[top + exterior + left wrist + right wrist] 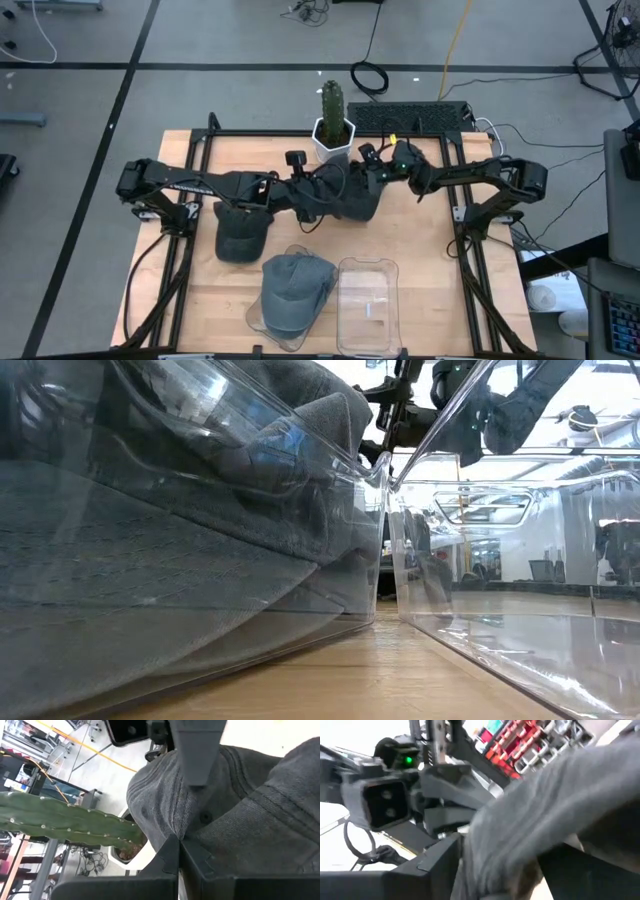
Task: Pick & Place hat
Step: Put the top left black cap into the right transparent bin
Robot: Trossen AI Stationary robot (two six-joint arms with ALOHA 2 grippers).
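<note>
I have the dark hat pinched in the left gripper, jaws shut on its cloth, while the right gripper stands wide around its other edge, so next I judge the right must close.

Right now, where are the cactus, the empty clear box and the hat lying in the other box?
cactus point(331, 101): high view, on its green stem above the white pot.
empty clear box point(367, 303): high view, on its bare floor.
hat in the box point(292, 290): high view, on the grey crown.
</note>
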